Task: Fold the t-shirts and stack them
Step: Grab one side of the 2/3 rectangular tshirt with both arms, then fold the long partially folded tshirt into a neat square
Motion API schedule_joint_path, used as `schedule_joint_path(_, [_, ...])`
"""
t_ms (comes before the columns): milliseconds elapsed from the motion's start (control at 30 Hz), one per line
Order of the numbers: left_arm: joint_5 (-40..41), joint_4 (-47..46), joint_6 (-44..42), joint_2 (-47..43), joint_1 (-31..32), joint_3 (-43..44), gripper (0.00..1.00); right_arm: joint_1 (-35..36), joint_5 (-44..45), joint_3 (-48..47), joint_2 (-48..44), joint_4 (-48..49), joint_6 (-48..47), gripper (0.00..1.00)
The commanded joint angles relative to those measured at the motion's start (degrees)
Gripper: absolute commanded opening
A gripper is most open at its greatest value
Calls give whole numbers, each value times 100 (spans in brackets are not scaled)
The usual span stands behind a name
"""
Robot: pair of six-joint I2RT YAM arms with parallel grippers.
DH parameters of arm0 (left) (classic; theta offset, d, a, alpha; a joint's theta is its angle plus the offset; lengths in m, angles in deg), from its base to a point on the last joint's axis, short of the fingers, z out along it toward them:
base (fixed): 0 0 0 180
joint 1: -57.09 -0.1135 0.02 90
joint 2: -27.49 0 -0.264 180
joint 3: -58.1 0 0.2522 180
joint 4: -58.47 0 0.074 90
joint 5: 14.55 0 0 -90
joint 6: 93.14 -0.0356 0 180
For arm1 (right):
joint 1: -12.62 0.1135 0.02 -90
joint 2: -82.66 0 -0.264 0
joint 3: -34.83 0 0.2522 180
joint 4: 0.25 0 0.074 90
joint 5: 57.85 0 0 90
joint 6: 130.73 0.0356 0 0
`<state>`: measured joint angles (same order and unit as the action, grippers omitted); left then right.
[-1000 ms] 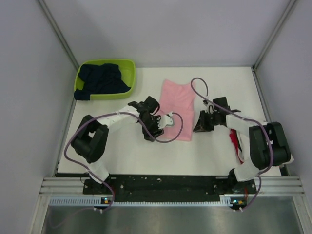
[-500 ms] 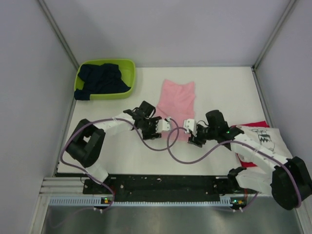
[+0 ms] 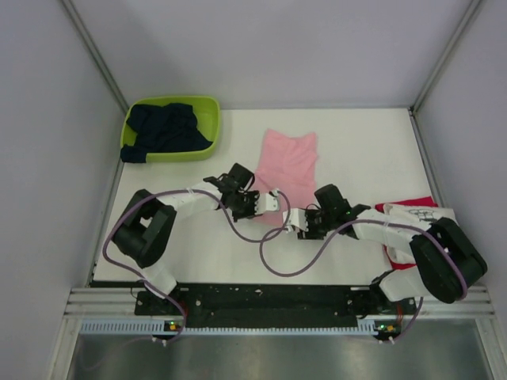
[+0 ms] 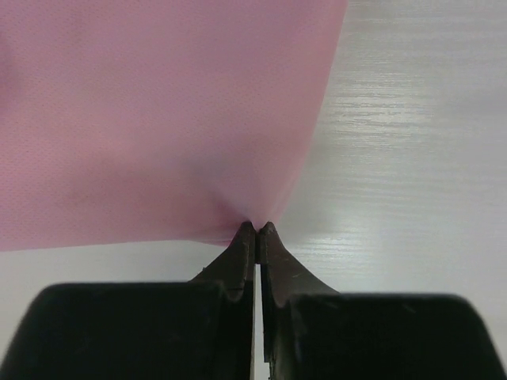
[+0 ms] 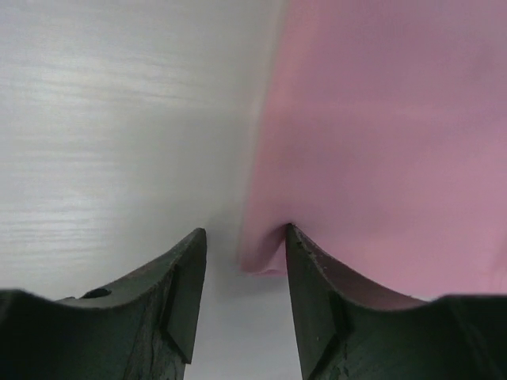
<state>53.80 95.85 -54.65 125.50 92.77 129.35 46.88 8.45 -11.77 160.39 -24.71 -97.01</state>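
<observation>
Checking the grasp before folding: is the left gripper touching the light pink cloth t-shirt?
Touching. The left wrist view shows the left gripper shut on a corner of the light pink cloth t-shirt, with the fabric puckering into its tips.

White table [image 3: 356,142], lime-green basket [image 3: 209,112] at far left corner, pink t-shirt [image 3: 289,162] flat mid-table — red t-shirt [image 3: 400,205] at right edge

pink tee [image 3: 287,162]: plain lt pink, no print
navy tee [image 3: 164,128]: dk navy, plain
print tee [image 3: 434,215]: white w/ blk line drawing
red tee [image 3: 400,206]: solid red
basket [image 3: 208,115]: lime green
table [image 3: 356,150]: white, faint grain
cables [image 3: 273,265]: purple
</observation>
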Motion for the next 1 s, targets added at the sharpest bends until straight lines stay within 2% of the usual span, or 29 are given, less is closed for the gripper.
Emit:
schedule_joint_path(0, [-296,239,44,-46,0,262,0,239,559,-152,505,77,-51,37])
schedule_joint_path(67, [-357,327,140,-81,9,297,0,309,630,-231,515,-28,2,10])
schedule_joint_path(100, [-392,397,202,-116,9,324,0,361,708,-240,471,-90,19,0])
schedule_joint_path(233, [-454,1011,395,-449,9,333,0,669,1060,-346,68,-862,124,0])
schedule_joint_path(433, [-814,2320,484,-1258,26,174,0,1222,999,-618,-1004,-2258,529,0])
schedule_joint_path(567, [-1157,3331,484,-1846,53,122,0,1495,728,-1030,-1602,-3593,941,0])
schedule_joint_path(633, [-1236,3763,466,-2101,88,113,0,1505,430,-1198,-1962,-3938,1161,0])
schedule_joint_path(767, [-1438,4264,440,-2664,97,191,0,1496,-90,-1479,-2402,-4212,1276,0])
schedule_joint_path(867, [-1562,4502,527,-2753,97,630,0,1409,-117,-1672,-2448,-4055,1259,0])
schedule_joint_path(967, [-1098,4284,983,-2499,97,1306,0,655,-353,-1962,-2115,-3555,1382,0])
